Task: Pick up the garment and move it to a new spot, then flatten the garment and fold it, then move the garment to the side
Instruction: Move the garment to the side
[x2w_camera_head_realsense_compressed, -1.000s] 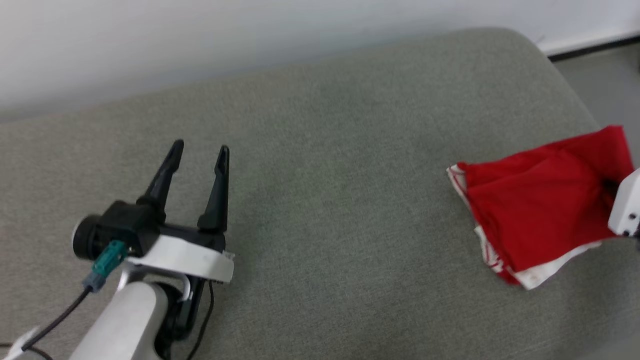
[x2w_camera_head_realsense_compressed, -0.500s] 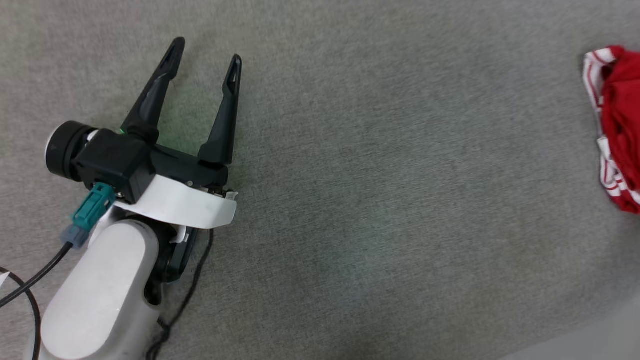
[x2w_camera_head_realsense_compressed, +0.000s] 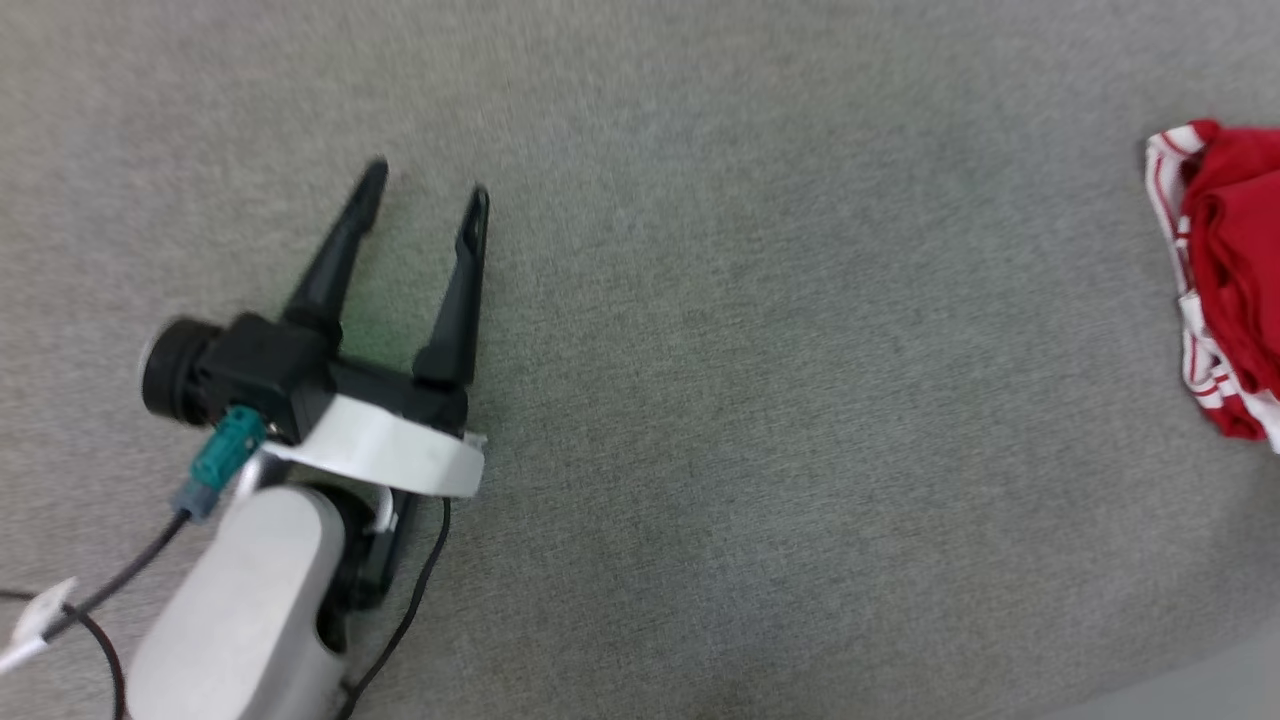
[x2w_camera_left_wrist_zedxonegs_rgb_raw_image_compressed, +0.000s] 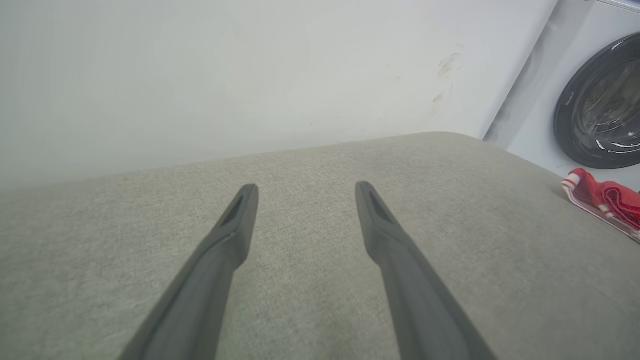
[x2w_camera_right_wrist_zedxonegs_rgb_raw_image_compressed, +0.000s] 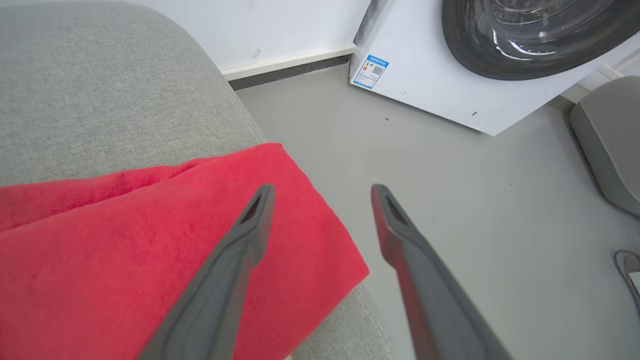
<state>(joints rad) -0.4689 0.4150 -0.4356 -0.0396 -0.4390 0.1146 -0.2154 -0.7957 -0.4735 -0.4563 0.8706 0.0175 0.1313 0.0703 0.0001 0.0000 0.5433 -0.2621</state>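
At the far left of the head view, the left gripper (x2w_camera_head_realsense_compressed: 427, 185) hovers low over the grey fabric cushion (x2w_camera_head_realsense_compressed: 760, 400). Its pale forearm comes up from the bottom-left corner, with a teal connector (x2w_camera_head_realsense_compressed: 222, 455) and a black cable (x2w_camera_head_realsense_compressed: 410, 610) at the wrist. Its jaws stand wide apart with nothing between them, only bare cushion below. In the left wrist view the two dark fingers (x2w_camera_left_wrist_zedxonegs_rgb_raw_image_compressed: 225, 240) point across the cushion toward a white wall (x2w_camera_left_wrist_zedxonegs_rgb_raw_image_compressed: 250, 75).

The middle of the cushion lies bare. Well apart from the left gripper, at the cushion's right end, lies the garment (x2w_camera_head_realsense_compressed: 1235, 260). It is a folded red shirt with red-and-white striped trim along its left edge, and the head view's right border cuts it off.

In the right wrist view the right gripper (x2w_camera_right_wrist_zedxonegs_rgb_raw_image_compressed: 322, 190) hangs above the garment's far corner, where the red cloth reaches the cushion's rounded edge. Its jaws are spread wide and hold nothing. One finger is over the red fabric and the other over the grey floor (x2w_camera_right_wrist_zedxonegs_rgb_raw_image_compressed: 475, 200). Beyond them stands a white washing machine (x2w_camera_right_wrist_zedxonegs_rgb_raw_image_compressed: 425, 80) with a dark round door.
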